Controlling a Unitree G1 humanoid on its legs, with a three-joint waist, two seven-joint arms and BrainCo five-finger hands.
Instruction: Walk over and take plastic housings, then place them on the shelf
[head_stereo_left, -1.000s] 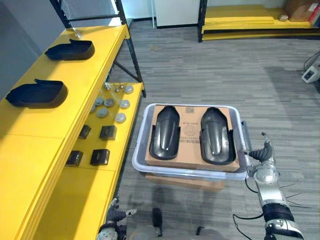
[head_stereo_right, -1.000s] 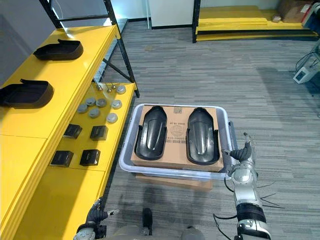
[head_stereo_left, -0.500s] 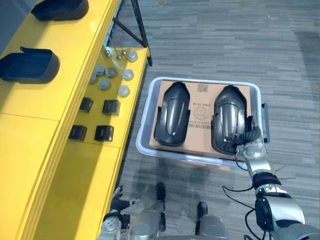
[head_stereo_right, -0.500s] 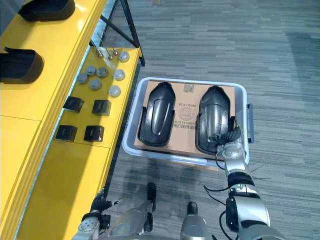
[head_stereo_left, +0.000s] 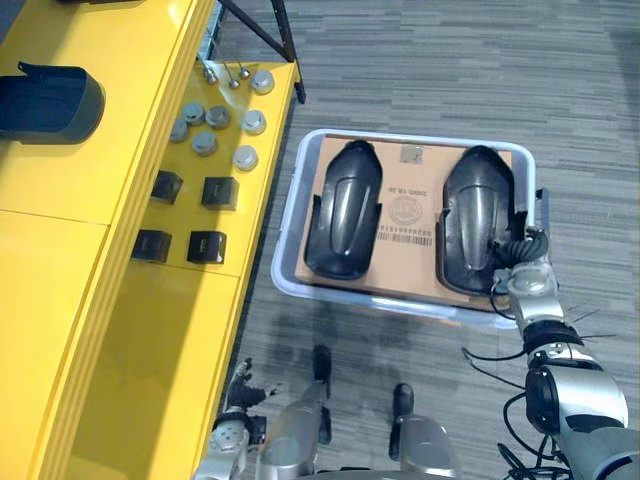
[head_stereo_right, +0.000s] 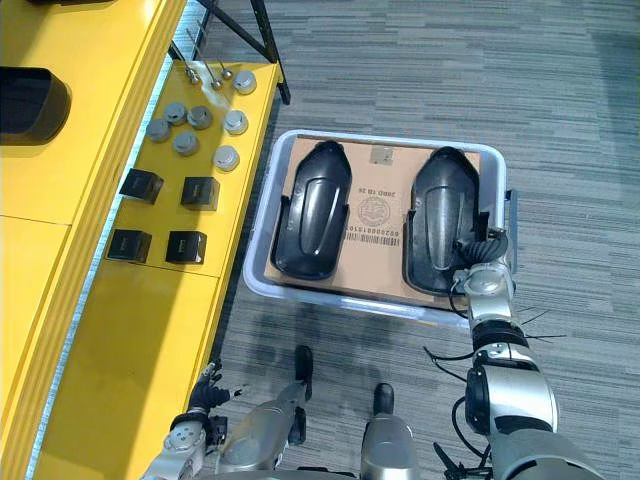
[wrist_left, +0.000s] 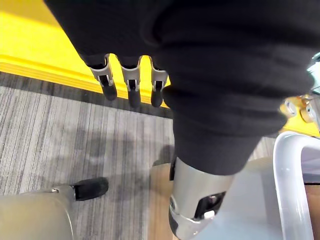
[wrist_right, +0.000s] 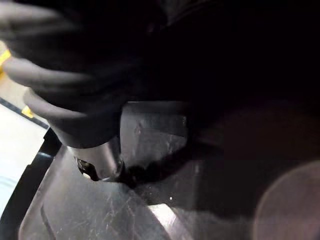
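A clear bin (head_stereo_left: 380, 305) sits on a cardboard box on the grey floor (head_stereo_left: 430, 70) right in front of the robot. It holds a cardboard sheet (head_stereo_left: 408, 215) that reaches nearly to all 4 rims. 2 black housings lie side by side on the sheet, lengthwise and apart, with a strip of cardboard between them. The left housing (head_stereo_left: 343, 210) lies close to the bin's left rim, and the right housing (head_stereo_left: 478, 220) runs along the right rim.

The right robot hand (head_stereo_left: 522, 262) is at the near right corner of the right housing, just inside the bin's corner. In the right wrist view it sits close against the glossy black shell, but I cannot tell whether it grips the shell or only rests on it. The left robot hand (wrist_left: 131, 85) hangs low at the robot's side with its fingers straight and loose, holding nothing. They point toward the front edge of the yellow shelf (head_stereo_left: 60, 250).

The shelf runs along the left in 2 levels. The upper level carries 2 dark housings (head_stereo_left: 45, 100) at its far end, and broad yellow surface stretches nearward from them. The lower level (head_stereo_left: 190, 330) holds 4 small black blocks (head_stereo_left: 207, 246) in a square and a cluster of grey discs (head_stereo_left: 204, 144) farther off. Its outer edge comes close to the bin's left rim, with a narrow strip of floor between. Wide floor lies beyond the bin and to its right.
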